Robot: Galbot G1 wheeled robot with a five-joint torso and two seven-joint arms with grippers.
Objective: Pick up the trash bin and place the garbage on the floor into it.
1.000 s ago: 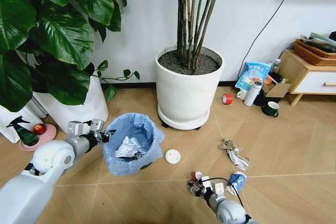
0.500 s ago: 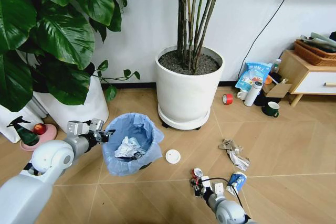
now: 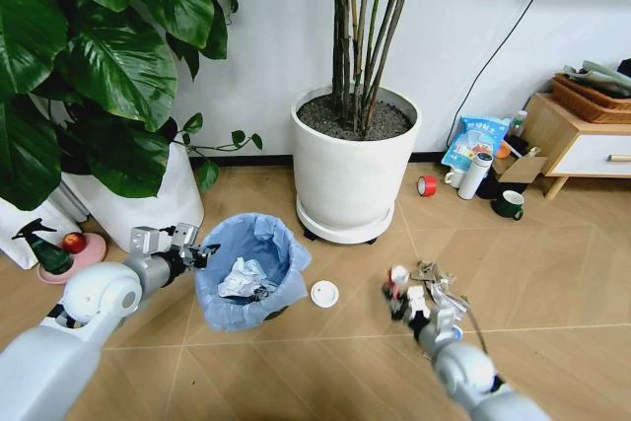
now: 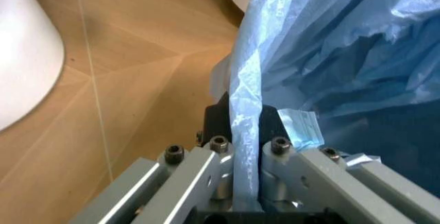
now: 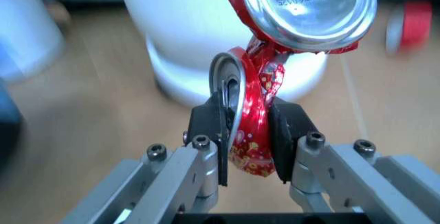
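The trash bin (image 3: 248,268) stands on the floor, lined with a ruffled light-blue bag (image 4: 323,54), with crumpled white tissue inside. My left gripper (image 3: 194,255) is shut on the bin's left rim, pinching the bag between its fingers (image 4: 271,154). A crushed red-silver can (image 5: 275,44) is clamped in my right gripper (image 3: 398,293), lifted off the floor to the right of the bin. On the floor lie a white round lid (image 3: 324,294) and crumpled wrappers (image 3: 441,288).
A big white plant pot (image 3: 353,170) stands behind the bin, another white pot (image 3: 148,199) at the left. A spray bottle and pink dish (image 3: 54,248) sit far left. A blue snack bag (image 3: 475,140), red tape roll (image 3: 426,185), green mug (image 3: 509,205) and wooden cabinet (image 3: 577,140) are at the right.
My right gripper has risen from the floor and moved forward and right, carrying the crushed can. The left gripper and the bin have stayed put.
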